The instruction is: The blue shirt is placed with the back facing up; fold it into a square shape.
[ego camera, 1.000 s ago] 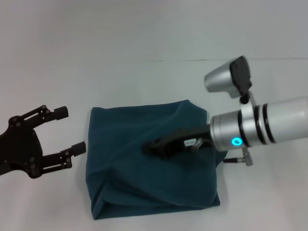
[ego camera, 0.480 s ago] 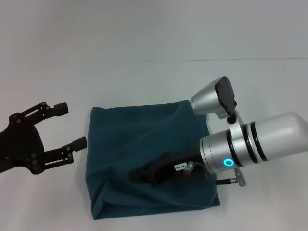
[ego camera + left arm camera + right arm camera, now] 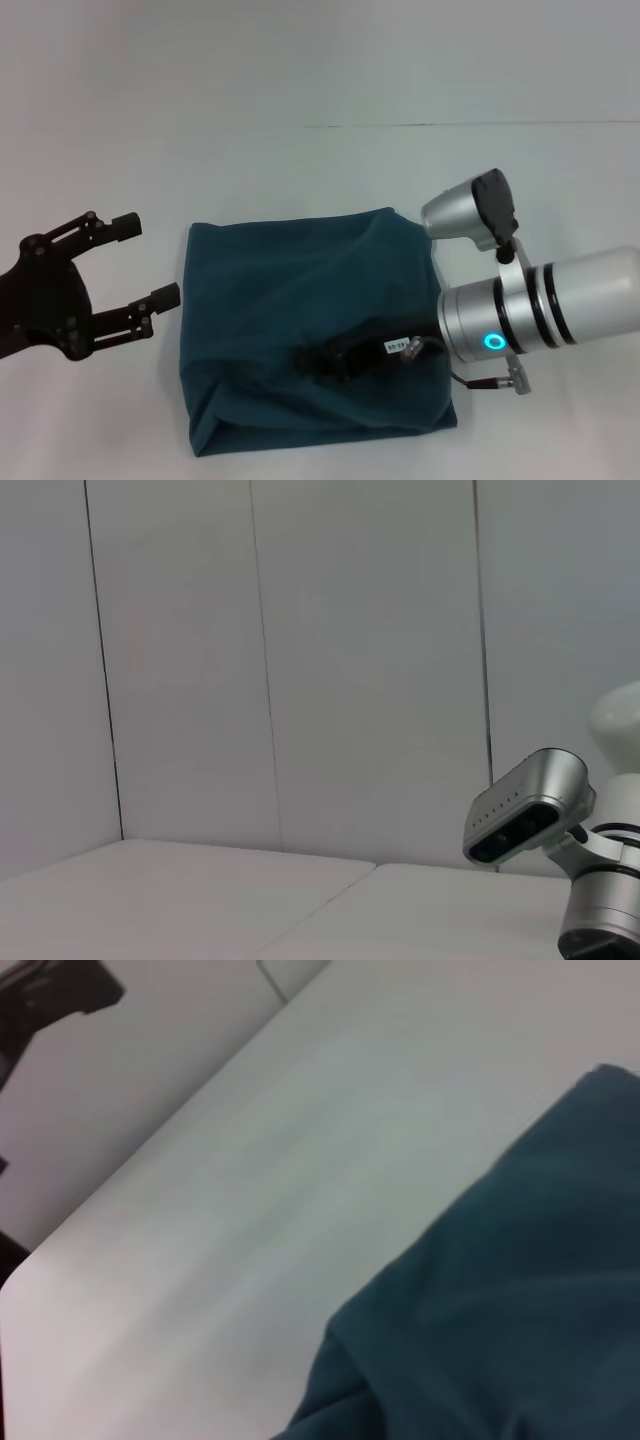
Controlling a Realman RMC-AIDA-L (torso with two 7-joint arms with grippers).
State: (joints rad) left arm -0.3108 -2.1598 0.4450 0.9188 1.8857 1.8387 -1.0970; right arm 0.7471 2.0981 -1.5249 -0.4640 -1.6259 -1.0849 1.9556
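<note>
Teal-blue cotton, the blue shirt (image 3: 300, 300) lies folded into a rumpled square.

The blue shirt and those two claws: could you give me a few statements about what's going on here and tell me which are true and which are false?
1. The blue shirt lies folded into a rough square on the white table. True.
2. The left gripper is clamped on the shirt's edge. False: it is open and sits beside the shirt, off the cloth.
3. The right gripper is over the shirt, down near the cloth. True.
4. Pale lettering shows on the shirt's upper face. False: the visible cloth is plain.
5. The shirt hangs over the table's edge. False: it lies wholly on the tabletop.
</note>
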